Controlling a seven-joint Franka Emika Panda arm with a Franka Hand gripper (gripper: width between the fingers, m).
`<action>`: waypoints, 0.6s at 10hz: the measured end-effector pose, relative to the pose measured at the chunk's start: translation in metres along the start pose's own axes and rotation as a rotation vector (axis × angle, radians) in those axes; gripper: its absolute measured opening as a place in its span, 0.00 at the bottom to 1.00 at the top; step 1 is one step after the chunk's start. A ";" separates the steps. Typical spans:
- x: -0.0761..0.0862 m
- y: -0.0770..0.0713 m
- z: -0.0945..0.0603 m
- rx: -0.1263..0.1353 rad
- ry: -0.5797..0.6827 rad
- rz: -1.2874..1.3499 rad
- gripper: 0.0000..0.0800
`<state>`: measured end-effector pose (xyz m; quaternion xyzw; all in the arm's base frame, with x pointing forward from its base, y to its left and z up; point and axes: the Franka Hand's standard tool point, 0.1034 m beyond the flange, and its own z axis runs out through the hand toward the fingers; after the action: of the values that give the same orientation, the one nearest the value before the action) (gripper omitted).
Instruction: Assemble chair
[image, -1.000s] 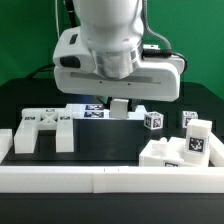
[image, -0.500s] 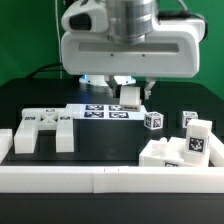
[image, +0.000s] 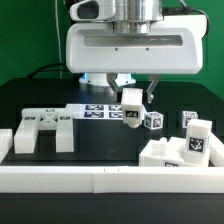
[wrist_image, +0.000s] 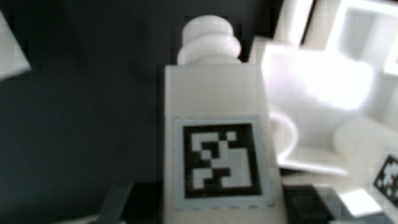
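My gripper (image: 130, 88) hangs over the middle of the black table, shut on a white tagged leg block (image: 131, 107) that it holds above the surface. In the wrist view the same leg block (wrist_image: 217, 130) fills the centre, its square tag facing the camera and a rounded peg at its far end. A notched white frame (image: 40, 130) lies at the exterior view's left. A flat panel part with a tag (image: 178, 152) sits at the exterior view's right, with another upright block (image: 199, 133) on it. A small tagged cube (image: 153, 121) lies beside the held block.
The marker board (image: 98, 111) lies behind the held block. A long low white border rail (image: 110, 180) runs along the front edge. Another small white part (image: 189, 118) sits at the back on the exterior view's right.
The arm has swung toward the exterior view's right and come closer to the camera. The leg block is now lifted off the table in the fingers and hangs higher than before.
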<state>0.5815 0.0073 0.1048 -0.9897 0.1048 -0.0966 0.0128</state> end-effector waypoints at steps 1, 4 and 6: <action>0.001 -0.005 -0.001 0.001 0.042 0.000 0.36; 0.006 -0.014 -0.004 0.003 0.241 -0.027 0.36; 0.009 -0.015 -0.003 -0.001 0.382 -0.047 0.36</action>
<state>0.5925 0.0200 0.1097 -0.9556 0.0823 -0.2828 -0.0099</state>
